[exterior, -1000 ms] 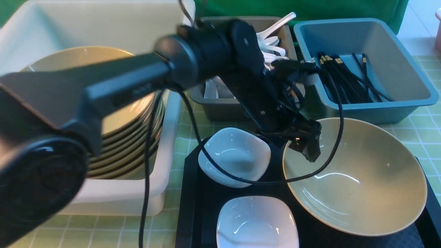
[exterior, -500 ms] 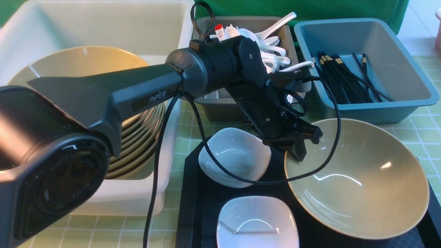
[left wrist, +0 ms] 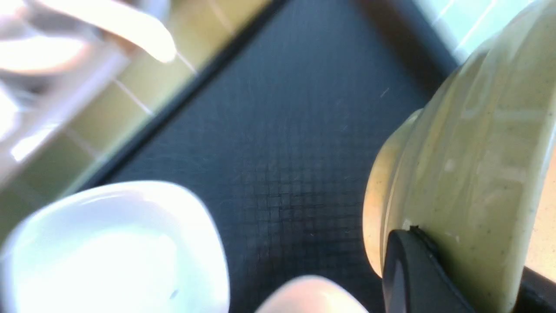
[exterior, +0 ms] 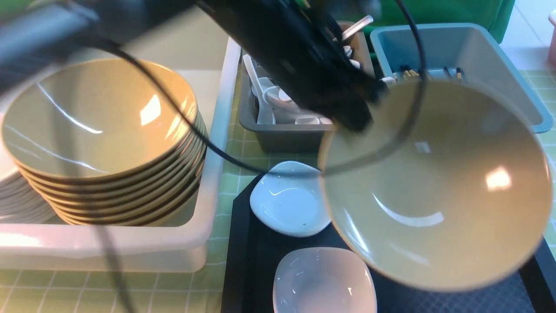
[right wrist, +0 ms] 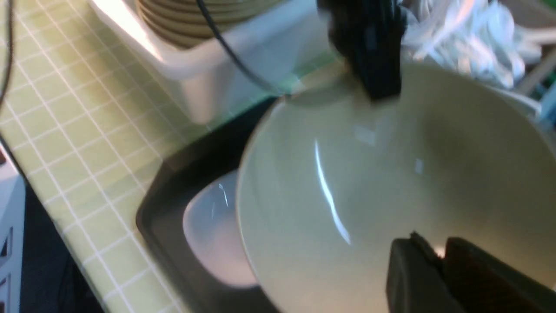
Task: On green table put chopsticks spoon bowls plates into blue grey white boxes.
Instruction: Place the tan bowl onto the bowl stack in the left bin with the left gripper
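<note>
My left gripper (exterior: pixel 358 119) is shut on the far-left rim of an olive-tan bowl (exterior: pixel 434 187). The bowl hangs lifted and tilted over the black tray (exterior: pixel 252 269). In the left wrist view one finger (left wrist: pixel 412 269) presses on the bowl's outer side (left wrist: pixel 478 130). My right gripper (right wrist: pixel 438 245) hovers over the same bowl's inside (right wrist: pixel 369 174), part open and holding nothing. Two white plates (exterior: pixel 289 202) (exterior: pixel 323 282) lie on the tray. Only the gold-banded ends of the chopsticks (exterior: pixel 408 73) show in the blue box (exterior: pixel 491 56). The spoon with the red tip is hidden.
The white box (exterior: pixel 130 248) at the left holds a tall stack of bowls (exterior: pixel 100 117) and white plates (exterior: pixel 17 200). The grey box (exterior: pixel 278 134) with white spoons (exterior: pixel 265 98) stands behind the tray. A black cable hangs across the green table (exterior: pixel 130 295).
The left gripper closed on the bowl's rim and lifted it off the tray, tilting it up. The left arm swung upward and now uncovers the bowl stack.
</note>
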